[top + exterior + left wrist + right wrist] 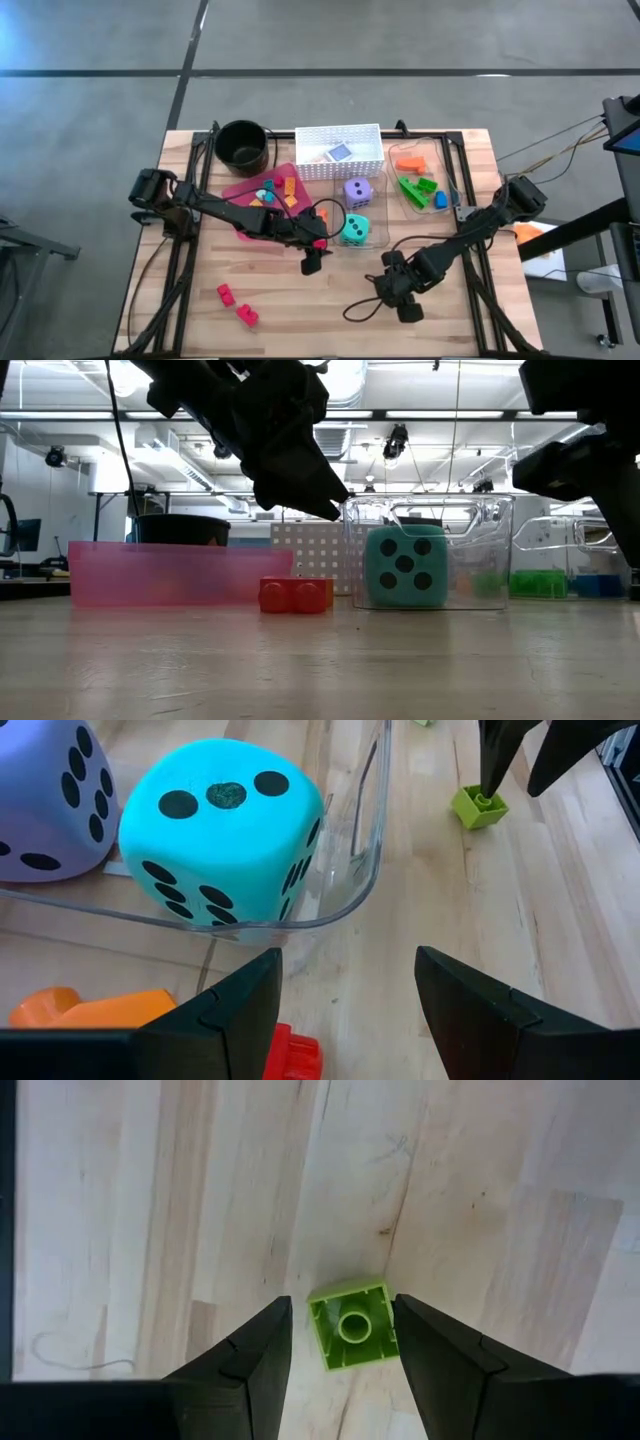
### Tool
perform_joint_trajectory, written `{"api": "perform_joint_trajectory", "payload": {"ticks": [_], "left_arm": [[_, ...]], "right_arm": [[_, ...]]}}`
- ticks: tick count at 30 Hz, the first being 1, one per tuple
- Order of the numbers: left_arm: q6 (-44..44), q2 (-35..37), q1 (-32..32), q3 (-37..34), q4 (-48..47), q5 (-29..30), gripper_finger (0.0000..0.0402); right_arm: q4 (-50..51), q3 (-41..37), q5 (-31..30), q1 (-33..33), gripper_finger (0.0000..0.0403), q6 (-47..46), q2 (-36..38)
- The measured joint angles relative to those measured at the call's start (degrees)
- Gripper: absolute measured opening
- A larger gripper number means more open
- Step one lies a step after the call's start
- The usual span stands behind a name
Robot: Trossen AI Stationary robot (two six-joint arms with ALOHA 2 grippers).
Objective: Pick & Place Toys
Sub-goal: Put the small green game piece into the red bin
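Right gripper (340,1342), fingers parted, straddles a green brick (351,1337) without visible contact. Left gripper (345,1010), open and empty, hovers at 8 o'clock of the teal die (222,842); a red brick (292,1055) is partly cut off.

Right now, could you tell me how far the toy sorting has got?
Done: the teal die and purple die sit in a clear bin, and bricks lie in the pink tray. In hand: the right gripper has open jaws on either side of a green brick on the table. Left: two red bricks near the front, one by the left gripper.
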State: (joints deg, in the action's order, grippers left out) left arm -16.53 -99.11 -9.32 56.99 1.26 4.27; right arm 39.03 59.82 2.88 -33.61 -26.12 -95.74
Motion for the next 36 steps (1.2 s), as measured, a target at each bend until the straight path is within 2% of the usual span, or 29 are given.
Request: {"api": "perform_joint_trajectory", "payload": {"ticks": [7, 15, 27, 31, 36], "left_arm": [[0.0, 0.0, 0.0, 0.0, 0.0, 0.0, 0.0231], [0.0, 0.0, 0.0, 0.0, 0.0, 0.0, 0.0231], [0.0, 0.0, 0.0, 0.0, 0.0, 0.0, 0.0231], [0.0, 0.0, 0.0, 0.0, 0.0, 0.0, 0.0231], [0.0, 0.0, 0.0, 0.0, 0.0, 0.0, 0.0231]], "right_arm": [[1.6, -1.7, -4.1, 0.0, 0.0176, -3.2, 0.0], [1.1, -2.1, -4.0, -1.3, 0.0179, -3.3, 0.1], [0.6, -2.1, -5.1, -3.4, 0.0298, -3.0, 0.2], [-0.5, -2.5, -9.2, -4.0, 0.0308, -1.7, 0.1], [-2.8, -3.5, -8.7, -4.3, 0.0309, -1.3, 0.0]]}}
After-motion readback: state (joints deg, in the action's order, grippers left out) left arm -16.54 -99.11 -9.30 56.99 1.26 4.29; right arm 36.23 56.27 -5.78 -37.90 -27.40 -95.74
